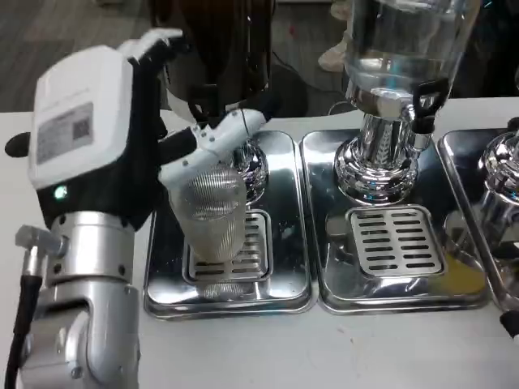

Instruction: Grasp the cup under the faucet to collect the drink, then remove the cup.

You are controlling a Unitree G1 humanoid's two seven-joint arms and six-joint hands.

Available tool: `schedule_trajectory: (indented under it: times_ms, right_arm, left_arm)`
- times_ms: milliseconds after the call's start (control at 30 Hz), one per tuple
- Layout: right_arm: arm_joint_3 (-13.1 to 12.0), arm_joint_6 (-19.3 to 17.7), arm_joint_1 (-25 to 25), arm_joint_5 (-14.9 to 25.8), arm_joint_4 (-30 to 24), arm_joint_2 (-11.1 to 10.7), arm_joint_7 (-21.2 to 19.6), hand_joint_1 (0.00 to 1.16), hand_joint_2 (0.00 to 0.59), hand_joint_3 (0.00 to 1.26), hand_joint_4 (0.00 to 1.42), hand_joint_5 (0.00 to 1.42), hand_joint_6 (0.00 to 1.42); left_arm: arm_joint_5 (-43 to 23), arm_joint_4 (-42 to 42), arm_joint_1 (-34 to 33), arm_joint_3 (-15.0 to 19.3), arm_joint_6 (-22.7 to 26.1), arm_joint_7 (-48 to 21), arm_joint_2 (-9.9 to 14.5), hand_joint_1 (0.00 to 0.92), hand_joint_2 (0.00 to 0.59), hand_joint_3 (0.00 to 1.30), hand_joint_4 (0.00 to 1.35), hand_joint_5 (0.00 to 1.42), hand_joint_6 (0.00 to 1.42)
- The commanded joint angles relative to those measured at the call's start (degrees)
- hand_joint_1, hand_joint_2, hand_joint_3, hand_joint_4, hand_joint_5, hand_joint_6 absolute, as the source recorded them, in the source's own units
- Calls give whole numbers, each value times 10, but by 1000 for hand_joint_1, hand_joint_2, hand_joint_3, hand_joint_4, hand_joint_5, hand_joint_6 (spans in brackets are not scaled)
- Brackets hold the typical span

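Observation:
A clear ribbed plastic cup (213,217) is over the slotted drip grate (258,243) of the left steel tray (284,211), below the black faucet (204,107) of the dark drink dispenser (223,49). My left hand (93,138) comes in from the left and reaches above the cup to the faucet with white fingers (212,147). A finger hides part of the cup's rim. I cannot tell whether the cup stands on the grate or hangs just above it. No liquid is visible in it.
A second dispenser (397,49) with a clear tank and chrome base stands on the middle tray (389,284), its tap (423,109) facing front. A third chrome base (503,162) is at the right edge. White table (324,348) runs along the front.

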Motion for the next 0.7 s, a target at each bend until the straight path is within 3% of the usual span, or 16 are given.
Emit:
schedule_trajectory:
  times_ms: [33, 300, 700]
  right_arm:
    - [0, -10, 8, 10, -5, -1, -2, 540, 290, 294, 211, 158, 0]
    - [-7, -20, 20, 24, -2, -7, 0, 539, 290, 288, 211, 157, 0]
    - [-6, -27, 20, 28, 5, -9, 3, 538, 290, 285, 204, 157, 0]
  left_arm:
    - [-2, 24, -26, 16, 10, -15, -3, 14, 54, 352, 291, 835, 1072]
    - [-8, 80, -30, 10, 20, -18, -13, 14, 54, 350, 298, 832, 1046]
    - [-5, 82, -29, -9, 20, -23, -12, 14, 54, 371, 314, 842, 1045]
